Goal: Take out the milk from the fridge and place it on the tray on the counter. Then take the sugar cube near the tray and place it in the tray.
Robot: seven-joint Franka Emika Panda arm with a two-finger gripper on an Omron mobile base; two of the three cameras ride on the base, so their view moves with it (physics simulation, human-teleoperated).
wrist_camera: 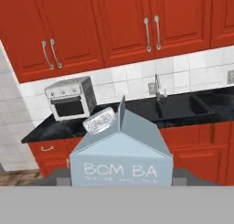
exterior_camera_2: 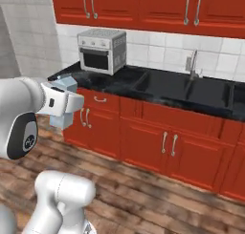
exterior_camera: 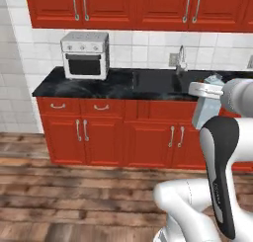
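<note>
The pincer (exterior_camera: 208, 95) is closed around the milk (exterior_camera: 205, 110), an upright pale blue-grey carton carried in the air in front of the red cabinet drawers (exterior_camera: 99, 130), level with the edge of the counter (exterior_camera: 118, 85) and not resting on it. In the hand view the carton's gabled top (wrist_camera: 121, 136) and round cap (wrist_camera: 98, 120) sit directly ahead. A white toaster oven (exterior_camera: 85, 55) stands on the left end of the counter; a sink (exterior_camera_2: 184, 90) with a faucet (exterior_camera_2: 193, 62) lies to its right.
</note>
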